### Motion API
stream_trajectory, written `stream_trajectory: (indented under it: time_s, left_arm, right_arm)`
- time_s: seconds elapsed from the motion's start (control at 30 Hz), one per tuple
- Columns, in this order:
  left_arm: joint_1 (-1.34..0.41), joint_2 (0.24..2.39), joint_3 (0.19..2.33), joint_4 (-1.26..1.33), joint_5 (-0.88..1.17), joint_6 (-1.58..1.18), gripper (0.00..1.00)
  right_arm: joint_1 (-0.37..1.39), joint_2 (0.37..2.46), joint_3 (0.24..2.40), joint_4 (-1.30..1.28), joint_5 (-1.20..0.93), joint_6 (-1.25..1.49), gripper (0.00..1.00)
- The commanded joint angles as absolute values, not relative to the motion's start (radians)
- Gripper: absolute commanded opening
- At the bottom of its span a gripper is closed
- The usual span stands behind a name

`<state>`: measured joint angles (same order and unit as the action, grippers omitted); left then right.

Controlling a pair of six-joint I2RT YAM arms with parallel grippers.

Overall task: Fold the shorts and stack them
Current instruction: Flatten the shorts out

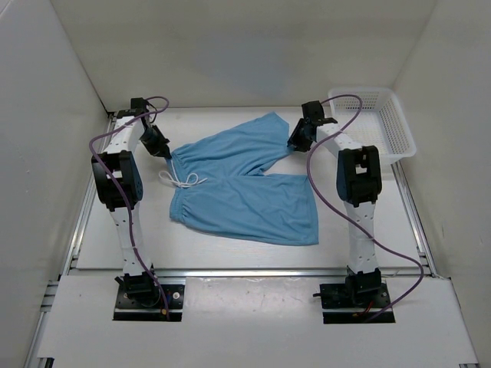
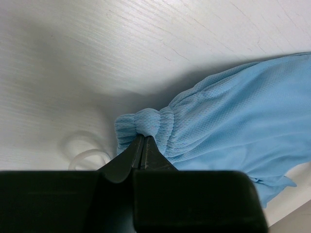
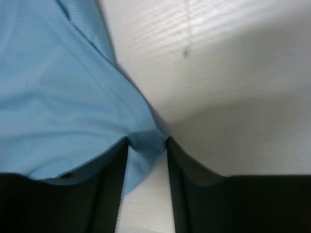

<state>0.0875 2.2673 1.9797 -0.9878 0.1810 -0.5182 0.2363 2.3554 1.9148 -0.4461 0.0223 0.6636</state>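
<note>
On the worktop (image 1: 230,245): the shorts (image 1: 242,184) lie spread flat between the two arms, with the waist toward the left arm and the two legs toward the right arm.
Shorts, look: light blue thin fabric with a gathered waistband; one leg runs toward the far right and the other lies nearer the arm bases.
Drawstring (image 1: 180,180): white, looped on the worktop just outside the middle of the waistband.
Left tool (image 1: 164,151): down at the far corner of the waistband.
Left tool, wrist view (image 2: 142,145): clenched, with the black tips meeting on the bunched elastic edge of the shorts (image 2: 233,121). A pale loop of drawstring (image 2: 87,156) lies on the worktop just beside the tips.
Right tool (image 1: 294,143): down at the near corner of the far leg's hem.
Right tool, wrist view (image 3: 147,141): released. Its fingers (image 3: 112,184) stand apart, and a corner of the blue fabric (image 3: 58,87) sits in the gap and touches both tips. Below the tips, bare worktop shows between the fabric and one finger.
Fabric near the right tool: creases run in toward the corner between the tips.
Basket (image 1: 399,130): white plastic mesh, at the far right corner of the worktop, beside the right arm and apart from the shorts.
Cables: purple, one looped along each arm.
</note>
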Motion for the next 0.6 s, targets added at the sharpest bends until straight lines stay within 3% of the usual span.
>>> stream_trajectory:
  time_s: [0.0,0.03,0.07,0.3,0.57]
  left_arm:
    - [0.086,2.233,1.991,-0.98,0.201,-0.5,0.1]
    - [0.086,2.233,1.991,-0.98,0.201,-0.5,0.1]
    - [0.086,2.233,1.991,-0.98,0.201,-0.5,0.1]
    - [0.086,2.253,2.094,-1.032,0.21,-0.463,0.1]
    - [0.095,2.316,2.242,-1.065,0.244,-0.44,0.1]
  right_arm:
    - [0.233,2.407,1.963,-0.462,-0.055,0.66,0.32]
    - [0.242,2.416,1.963,-0.462,-0.055,0.669,0.2]
    - [0.242,2.416,1.973,-0.462,-0.055,0.669,0.0]
    - [0.195,2.217,1.838,-0.471,0.156,0.741,0.0]
    - [0.12,2.089,1.712,-0.44,0.178,0.723,0.0]
